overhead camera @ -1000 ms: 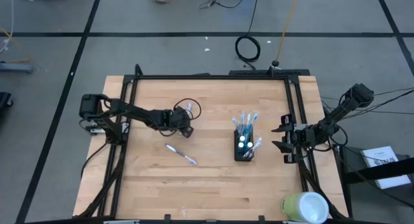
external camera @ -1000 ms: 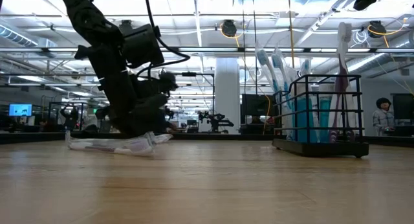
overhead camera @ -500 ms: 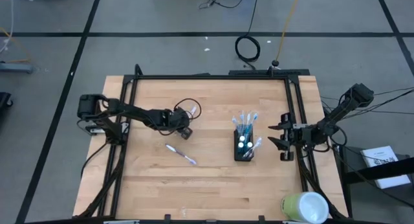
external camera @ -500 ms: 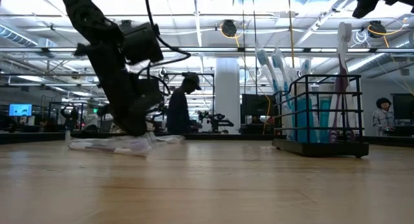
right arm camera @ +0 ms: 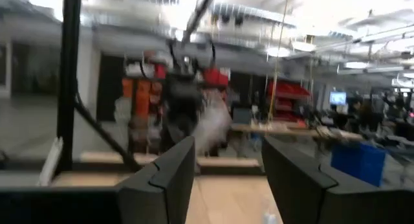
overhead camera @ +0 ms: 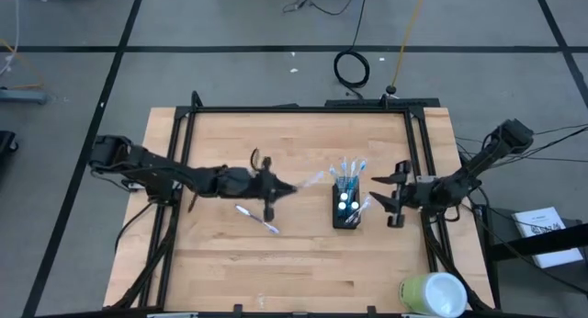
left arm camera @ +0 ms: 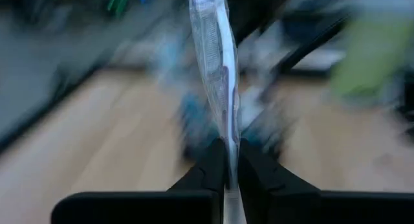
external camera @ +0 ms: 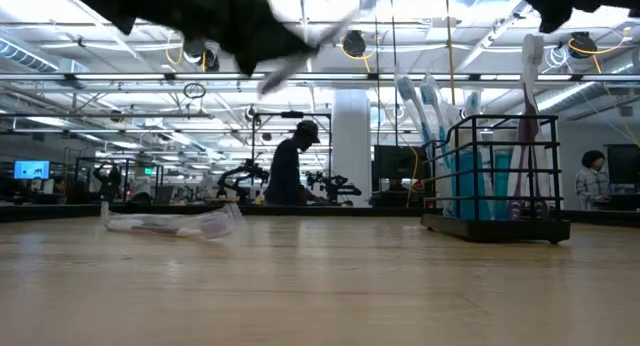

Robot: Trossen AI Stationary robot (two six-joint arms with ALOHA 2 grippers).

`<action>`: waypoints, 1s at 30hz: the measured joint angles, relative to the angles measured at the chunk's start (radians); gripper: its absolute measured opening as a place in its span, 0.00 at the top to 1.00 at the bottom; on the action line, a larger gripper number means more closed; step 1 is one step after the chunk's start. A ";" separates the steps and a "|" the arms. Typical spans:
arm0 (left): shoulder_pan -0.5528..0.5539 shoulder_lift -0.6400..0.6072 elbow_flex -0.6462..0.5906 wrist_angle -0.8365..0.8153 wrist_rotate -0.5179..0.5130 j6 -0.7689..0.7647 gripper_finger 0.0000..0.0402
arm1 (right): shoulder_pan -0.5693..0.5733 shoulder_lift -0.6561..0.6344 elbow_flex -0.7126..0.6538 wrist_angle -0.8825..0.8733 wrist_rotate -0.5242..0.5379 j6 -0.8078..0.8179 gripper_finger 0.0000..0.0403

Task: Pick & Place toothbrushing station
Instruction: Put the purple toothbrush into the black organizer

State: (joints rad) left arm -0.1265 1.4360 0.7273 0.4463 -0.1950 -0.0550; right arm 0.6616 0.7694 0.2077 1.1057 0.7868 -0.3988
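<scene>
Clear-wrapped toothbrush (left arm camera: 213,62) pinched in left hand (overhead camera: 273,188), above table.

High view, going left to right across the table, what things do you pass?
Left claw holding a wrapped toothbrush → black wire-mesh holder with toothbrushes → right claw → yellow-green and white cylinder at the table's near right corner.
</scene>
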 joint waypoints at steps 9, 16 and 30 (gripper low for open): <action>-0.042 0.062 0.001 0.336 0.090 0.178 0.95 | -0.124 0.239 0.272 -0.358 -0.089 0.207 0.56; -0.038 0.140 0.017 0.417 0.120 0.165 0.95 | -0.211 0.433 0.360 -0.241 -0.216 0.229 0.47; -0.037 0.261 0.121 0.391 0.146 0.185 0.94 | -0.323 0.550 0.367 -0.042 -0.503 0.386 0.51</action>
State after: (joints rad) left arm -0.1640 1.6970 0.8482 0.8370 -0.0490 0.1295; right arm 0.3386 1.3193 0.5751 1.0634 0.2839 -0.0124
